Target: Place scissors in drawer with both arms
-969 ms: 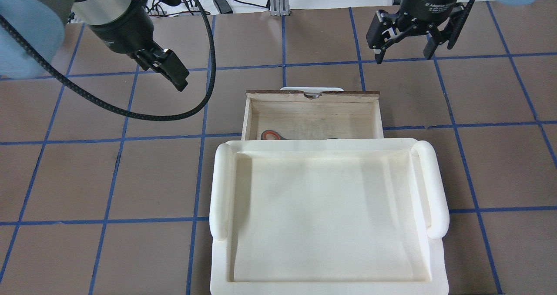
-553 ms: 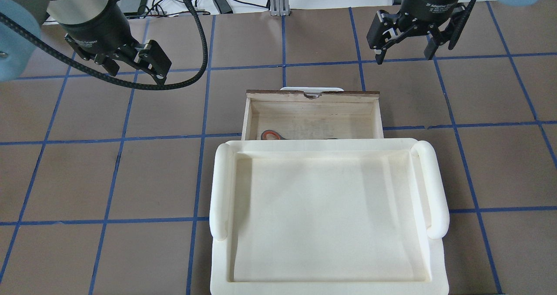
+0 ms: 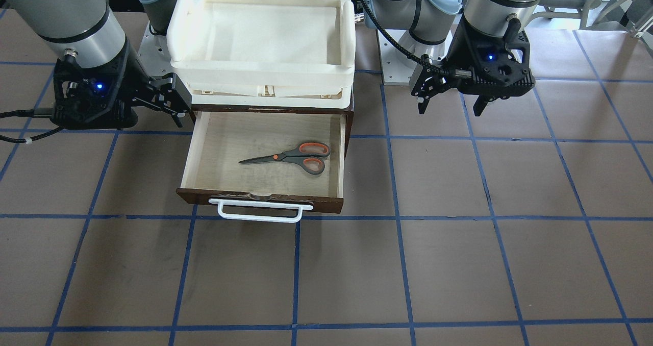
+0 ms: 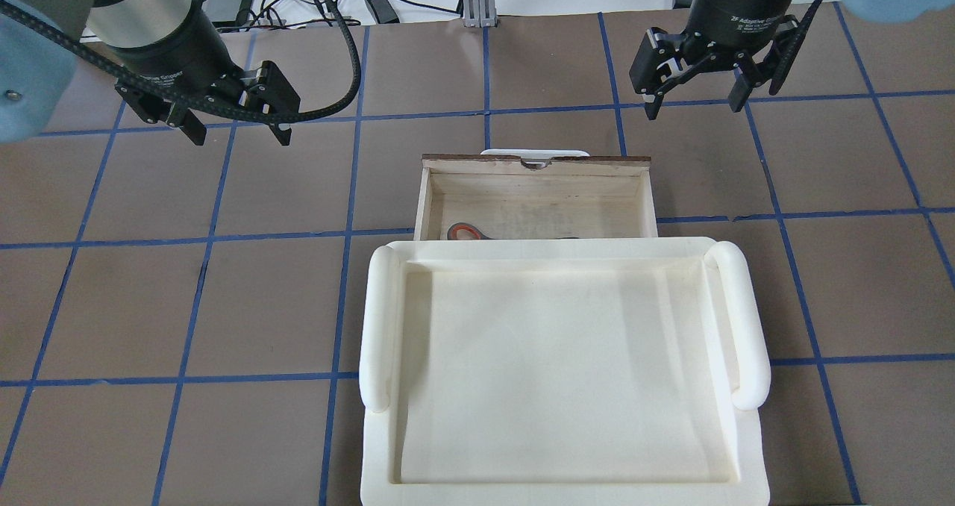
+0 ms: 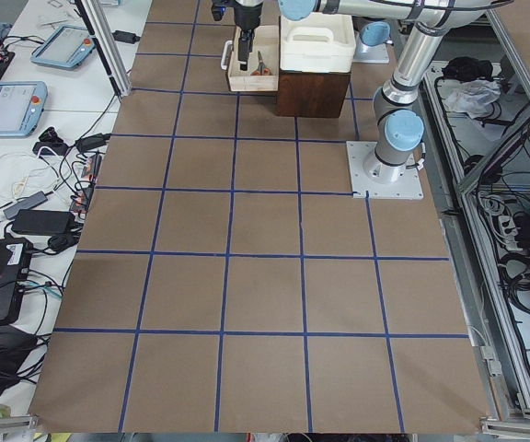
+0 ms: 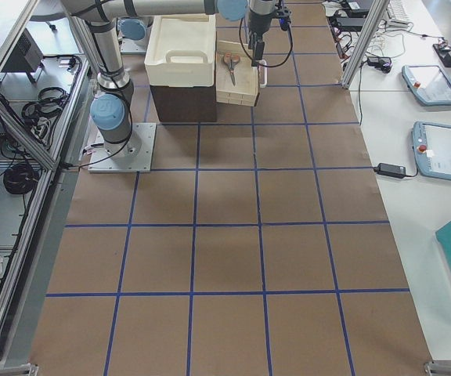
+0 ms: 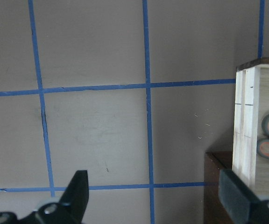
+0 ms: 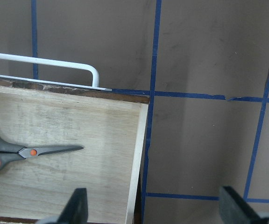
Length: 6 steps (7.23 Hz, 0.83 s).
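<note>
The scissors [image 3: 293,158] lie flat inside the open drawer [image 3: 265,200], blades toward the robot's right; they also show in the overhead view [image 4: 464,231] and the right wrist view [image 8: 27,151]. The drawer's white bar handle [image 3: 260,214] faces away from the robot. My left gripper [image 4: 240,136] is open and empty, above the table beside the drawer's left side [image 3: 450,110]. My right gripper [image 4: 692,109] is open and empty, above the table off the drawer's right front corner [image 3: 171,103].
A cream-white plastic tray [image 4: 380,319] sits on top of the dark wood box [image 6: 182,102] and hides the rear part of the drawer from above. The brown table [image 4: 149,304] with blue tape lines spreads all around.
My left gripper has moved left, away from the drawer, and turned so both open fingers show. The right gripper has barely shifted. The scissors and drawer have not moved.
</note>
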Motion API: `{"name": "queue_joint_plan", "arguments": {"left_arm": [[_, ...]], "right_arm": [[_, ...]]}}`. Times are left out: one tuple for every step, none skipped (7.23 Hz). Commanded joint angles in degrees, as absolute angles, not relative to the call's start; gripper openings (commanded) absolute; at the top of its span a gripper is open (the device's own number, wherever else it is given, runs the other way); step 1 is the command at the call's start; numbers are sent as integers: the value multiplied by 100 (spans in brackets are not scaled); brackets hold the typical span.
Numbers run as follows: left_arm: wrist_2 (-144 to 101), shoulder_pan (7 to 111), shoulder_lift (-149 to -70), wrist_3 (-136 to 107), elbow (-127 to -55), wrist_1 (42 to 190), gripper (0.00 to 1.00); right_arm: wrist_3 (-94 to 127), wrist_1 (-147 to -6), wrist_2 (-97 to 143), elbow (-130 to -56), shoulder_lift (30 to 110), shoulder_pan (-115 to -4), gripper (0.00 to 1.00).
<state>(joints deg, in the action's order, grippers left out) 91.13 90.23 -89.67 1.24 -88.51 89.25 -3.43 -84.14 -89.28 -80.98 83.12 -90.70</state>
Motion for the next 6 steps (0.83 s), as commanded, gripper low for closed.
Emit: {"name": "queue_joint_plan", "arguments": {"left_arm": [[9070, 9026, -8948, 70, -8877, 8921, 100], [9088, 9026, -8939, 123, -8877, 8921, 100], [9070, 9026, -8938, 123, -8877, 8895, 100], [9079, 9018, -8912, 149, -8886, 8886, 100], [9062, 9026, -8912, 141, -8886, 8877, 100], [9070, 9026, -8921, 132, -8886, 8868, 100]], "right_arm": [[-334, -8420, -8930, -8112, 8314, -9070, 100], [-334, -8420, -8930, -8121, 8314, -9070, 100], [-334, -8411, -8930, -8121, 8314, -9070, 100], [-343, -8446, -8921, -8121, 8323, -9070, 100], [-343, -8446, -8930, -8121, 8315, -9070, 100], [-343, -8472, -8921, -8121, 8323, -9070, 100]]}}
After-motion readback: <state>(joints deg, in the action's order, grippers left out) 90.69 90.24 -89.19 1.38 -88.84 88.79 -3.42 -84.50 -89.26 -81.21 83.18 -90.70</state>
